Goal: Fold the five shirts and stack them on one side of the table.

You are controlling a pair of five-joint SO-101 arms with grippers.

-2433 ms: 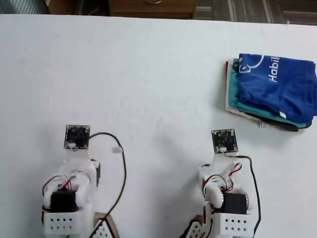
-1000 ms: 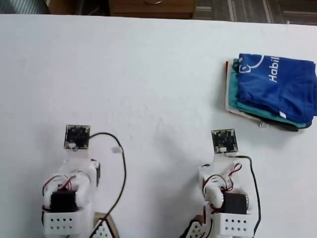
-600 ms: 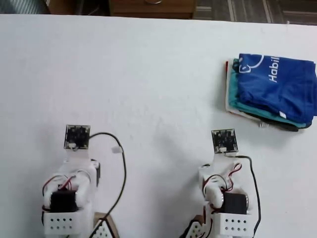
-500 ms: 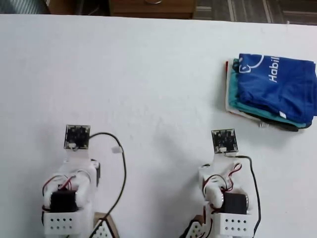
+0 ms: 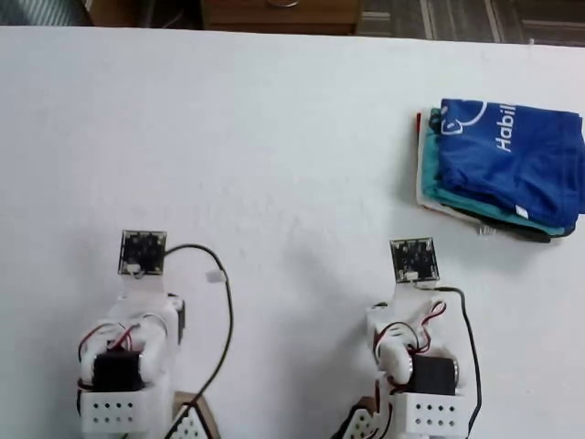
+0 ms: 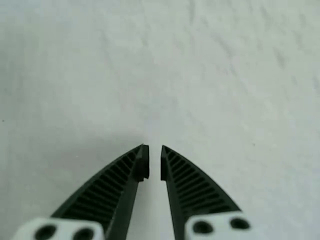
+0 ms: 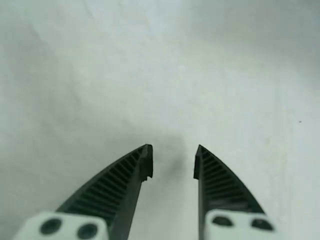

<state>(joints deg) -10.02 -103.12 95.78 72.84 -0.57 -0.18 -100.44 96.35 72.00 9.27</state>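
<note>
Several folded shirts (image 5: 507, 165) sit stacked at the right side of the surface (image 5: 274, 137); folding looks finished. Both empty, the left gripper (image 6: 152, 162) is nearly pressed together, the right gripper (image 7: 172, 162) slightly spread.

A table (image 5: 274, 137) covered in a white, faintly creased cloth is seen across most of the high view. Beyond its far edge, brown wooden furniture (image 5: 279, 14) is set close behind. To one side of it a grey-brown floor (image 5: 457, 18) laid in strips is shown; at the opposite corner a grey ribbed surface (image 5: 37, 11) is glimpsed. The scene is evenly lit, and only soft shadows are cast.
</note>
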